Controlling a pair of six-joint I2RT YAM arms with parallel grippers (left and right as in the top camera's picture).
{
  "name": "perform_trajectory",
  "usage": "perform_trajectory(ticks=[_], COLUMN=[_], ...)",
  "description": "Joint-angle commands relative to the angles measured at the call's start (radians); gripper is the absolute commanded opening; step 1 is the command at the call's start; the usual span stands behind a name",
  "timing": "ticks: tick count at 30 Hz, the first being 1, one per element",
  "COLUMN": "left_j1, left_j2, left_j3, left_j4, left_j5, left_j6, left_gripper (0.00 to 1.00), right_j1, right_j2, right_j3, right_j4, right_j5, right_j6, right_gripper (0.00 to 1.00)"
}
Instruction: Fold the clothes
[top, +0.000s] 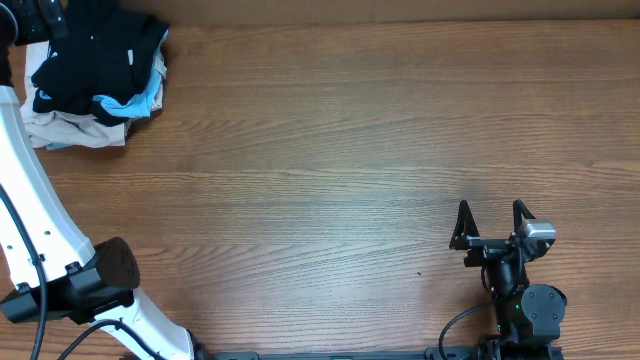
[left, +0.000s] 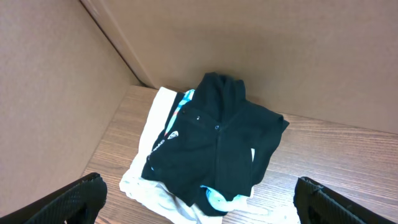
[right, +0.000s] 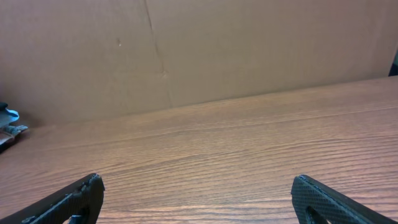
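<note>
1. Looking from overhead, the black T-shirt (top: 95, 55) lies crumpled on top of a light blue shirt (top: 148, 98) and a beige garment (top: 70, 132) in the far left corner of the table (top: 330, 150). The right gripper (top: 490, 210) sits well apart from them, jaws spread.
2. Left wrist: the left gripper (left: 200, 199) hangs over the pile, fingers wide and empty. It should pinch only black cloth near the shirt's upper edge, so the blue layer is not lifted with it.
3. Right wrist: only bare wood lies ahead, likely a good spot to spread the shirt flat.
</note>
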Motion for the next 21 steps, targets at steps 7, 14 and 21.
perform_trajectory(ticks=[7,14,21], left_j1=[-0.013,-0.013,-0.018], left_j2=[0.0,0.0,0.008], left_j3=[-0.002,-0.002,-0.002], left_j4=[0.0,0.0,0.0], left_j5=[0.004,0.004,0.003], left_j6=[-0.014,-0.014,-0.014], left_gripper=[1.0,1.0,1.0], right_j1=[0.008,0.008,0.008], right_j2=[-0.012,-0.012,-0.012], right_j3=[-0.01,-0.01,-0.01], right_j4=[0.005,0.005,0.005], right_j5=[0.016,0.016,0.016], right_j6=[0.0,0.0,0.0], right_gripper=[1.0,1.0,1.0])
